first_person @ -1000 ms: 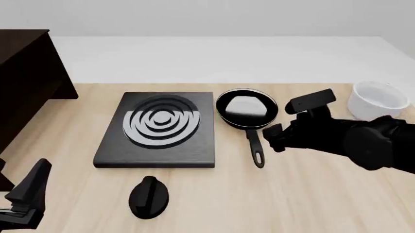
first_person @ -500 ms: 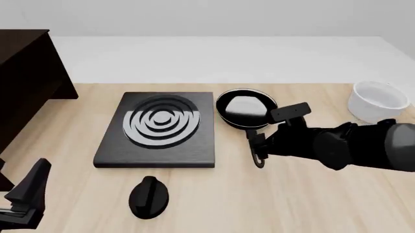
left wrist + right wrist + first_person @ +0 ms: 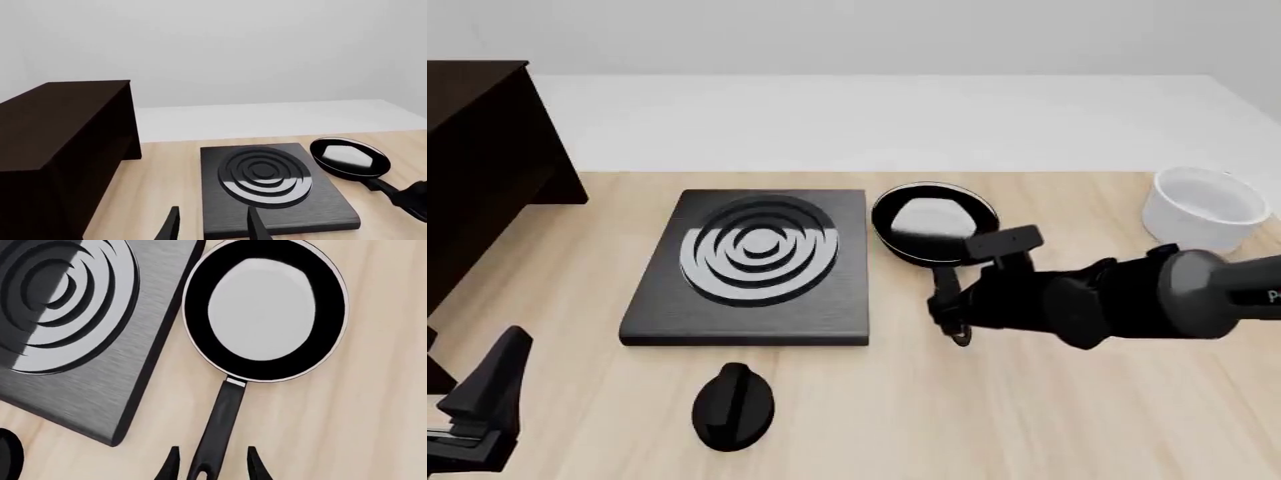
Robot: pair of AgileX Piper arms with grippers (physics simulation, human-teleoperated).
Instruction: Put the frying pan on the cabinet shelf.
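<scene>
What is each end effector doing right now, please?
Left end effector: open, holding nothing.
Right end effector: open, straddling the frying pan handle's end, not closed.

Frying pan [image 3: 265, 310]: black, glossy inside with a pale grey reflection, edged by a thin silvery rim; handle black.
Stove plate [image 3: 751, 268]: black brushed slab, marked with concentric grey-and-black rings (a target-like pattern).
Cabinet [image 3: 57, 145]: very dark brown.
Table [image 3: 1068, 400]: pale wood, faintly grained.
Bowl [image 3: 1204, 208]: white.
Knob [image 3: 734, 405]: black.
Right gripper [image 3: 210, 466]: black.
</scene>
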